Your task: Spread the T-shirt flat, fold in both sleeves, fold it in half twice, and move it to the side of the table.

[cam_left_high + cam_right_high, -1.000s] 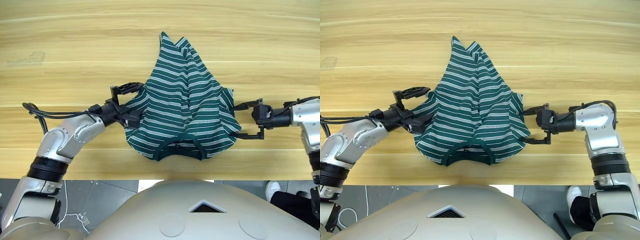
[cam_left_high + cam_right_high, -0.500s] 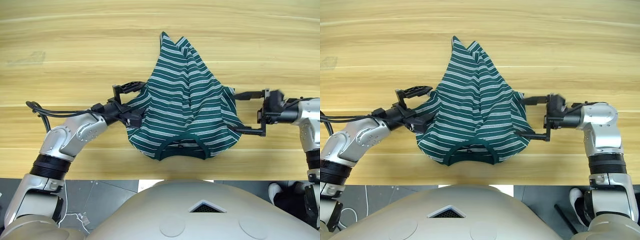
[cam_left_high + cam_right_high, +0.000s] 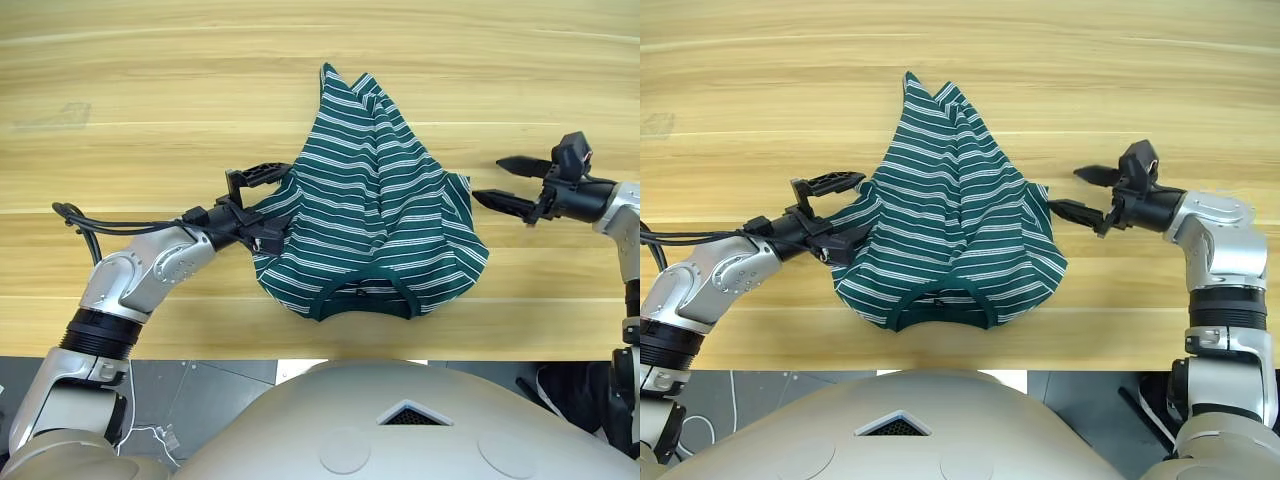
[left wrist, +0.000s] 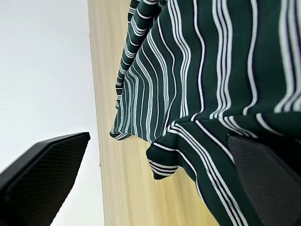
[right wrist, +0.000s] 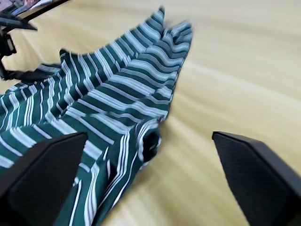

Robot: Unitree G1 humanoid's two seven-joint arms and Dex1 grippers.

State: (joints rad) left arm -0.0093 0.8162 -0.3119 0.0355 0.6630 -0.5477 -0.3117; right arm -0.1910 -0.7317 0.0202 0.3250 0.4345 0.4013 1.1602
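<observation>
Left gripper (image 3: pixel 268 205): fingers apart, set against the T-shirt's (image 3: pixel 370 200) left edge; in the left wrist view one pad (image 4: pixel 42 165) stands free while a fold of cloth drapes over the other; nothing pinched.
Right gripper (image 3: pixel 490 180): fingers apart and empty; just beside the T-shirt's right edge, not touching it.
T-shirt: green with white stripes, bunched into a rough cone; collar (image 3: pixel 365 290) on the side nearest the robot, the far end drawn to a narrow peak; both sleeves in view, one at the left side and one at the right.
Table (image 3: pixel 150 80): pale wood under the T-shirt; its near edge runs just past the collar.
Handling: likely light, soft and limp; it should sag and drag rather than hold a shape; thin knit may slip from a shallow pinch.
Where to hold: probably the outer corners at left and right of the collar, one layer only, gripped well in from the edge; pulling both sides outward should open the bunch flat.
Risk: catching two layers would carry the creases along.
</observation>
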